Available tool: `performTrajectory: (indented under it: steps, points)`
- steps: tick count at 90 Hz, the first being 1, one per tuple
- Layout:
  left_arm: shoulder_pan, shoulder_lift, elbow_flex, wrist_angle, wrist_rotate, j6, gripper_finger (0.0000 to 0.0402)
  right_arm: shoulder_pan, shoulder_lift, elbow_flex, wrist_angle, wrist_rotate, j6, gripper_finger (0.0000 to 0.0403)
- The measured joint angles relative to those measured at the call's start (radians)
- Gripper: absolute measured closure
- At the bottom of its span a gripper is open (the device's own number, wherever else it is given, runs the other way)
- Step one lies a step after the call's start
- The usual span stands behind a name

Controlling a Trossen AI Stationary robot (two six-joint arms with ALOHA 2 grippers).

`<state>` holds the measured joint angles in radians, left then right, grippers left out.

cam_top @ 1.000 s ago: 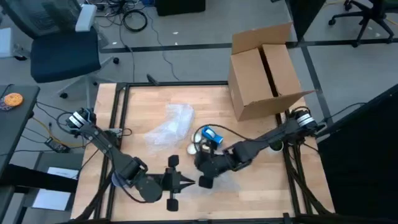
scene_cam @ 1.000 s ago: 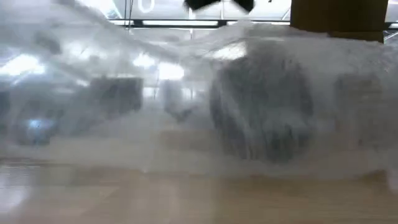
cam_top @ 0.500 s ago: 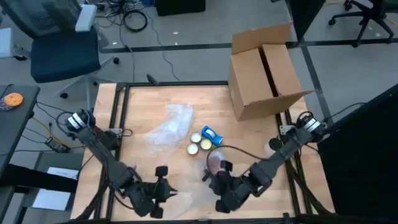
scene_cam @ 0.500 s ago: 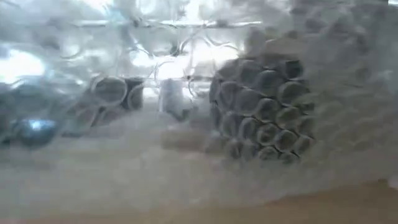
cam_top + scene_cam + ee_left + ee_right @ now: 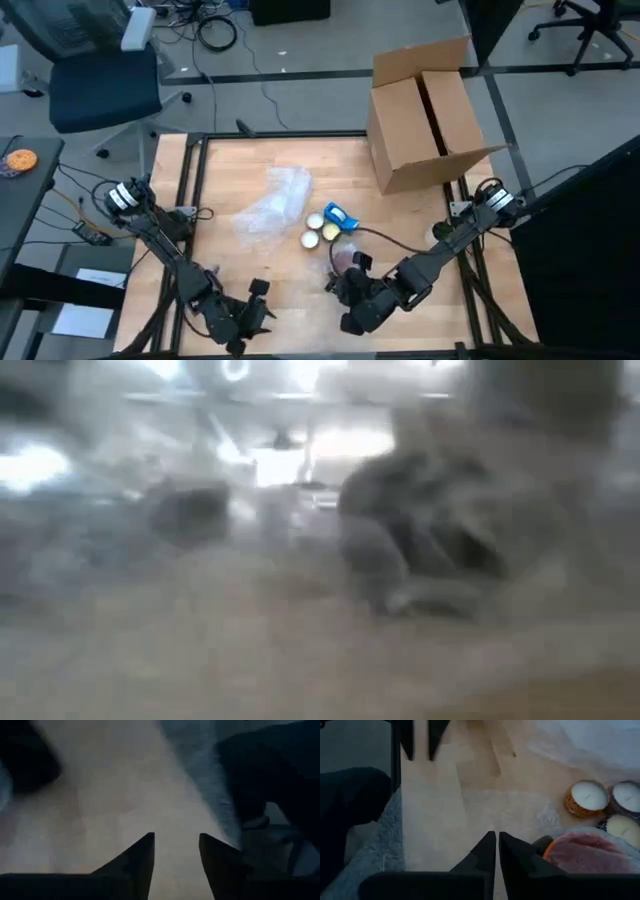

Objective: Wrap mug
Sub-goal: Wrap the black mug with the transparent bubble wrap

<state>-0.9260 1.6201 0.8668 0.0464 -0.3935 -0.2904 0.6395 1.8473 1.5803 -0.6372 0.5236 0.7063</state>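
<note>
Your right gripper (image 5: 497, 836) is sitting low near the front edge of the table (image 5: 400, 210), its two fingers pressed almost together with only a sliver of gap between them and nothing showing between the tips. Just beside it, in the right wrist view, you are looking at the reddish mug (image 5: 587, 852) lying under a film of bubble wrap (image 5: 520, 812) that is spreading flat over the wood. In the high view the mug (image 5: 347, 260) is lying just behind the right gripper (image 5: 352, 318), in front of the three small candles (image 5: 322, 230).

Your left gripper (image 5: 176, 840) is hanging at the front left corner of the table, fingers parted with bare wood showing between them and nothing held; in the high view it (image 5: 250, 318) is sitting well apart from the mug.

Farther back, a crumpled heap of clear wrap (image 5: 272, 200) is lying mid-table, left of the candles, and the open cardboard box (image 5: 425, 110) is standing at the far right corner. The low view is giving you only blurred wrap close to its lens.
</note>
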Motion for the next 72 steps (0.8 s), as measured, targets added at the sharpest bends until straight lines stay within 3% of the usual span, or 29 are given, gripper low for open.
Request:
performTrajectory:
  steps: [14, 33, 53, 72]
  points:
    - [-0.043, 0.095, 0.013, 0.037, 0.026, 0.070, 0.0249, -0.001, 0.000, 0.000, 0.000, -0.003, 0.000, 0.0403]
    - [-0.052, 0.228, 0.125, 0.019, 0.040, 0.085, 0.0249, -0.005, 0.000, 0.000, 0.000, -0.007, -0.002, 0.0403]
    - [-0.069, 0.238, 0.237, -0.131, -0.069, 0.093, 0.0249, -0.015, 0.000, 0.000, -0.015, -0.029, -0.028, 0.0403]
    - [-0.096, 0.323, 0.370, -0.226, -0.163, -0.096, 0.0249, -0.016, 0.000, 0.000, -0.016, -0.029, -0.079, 0.0403]
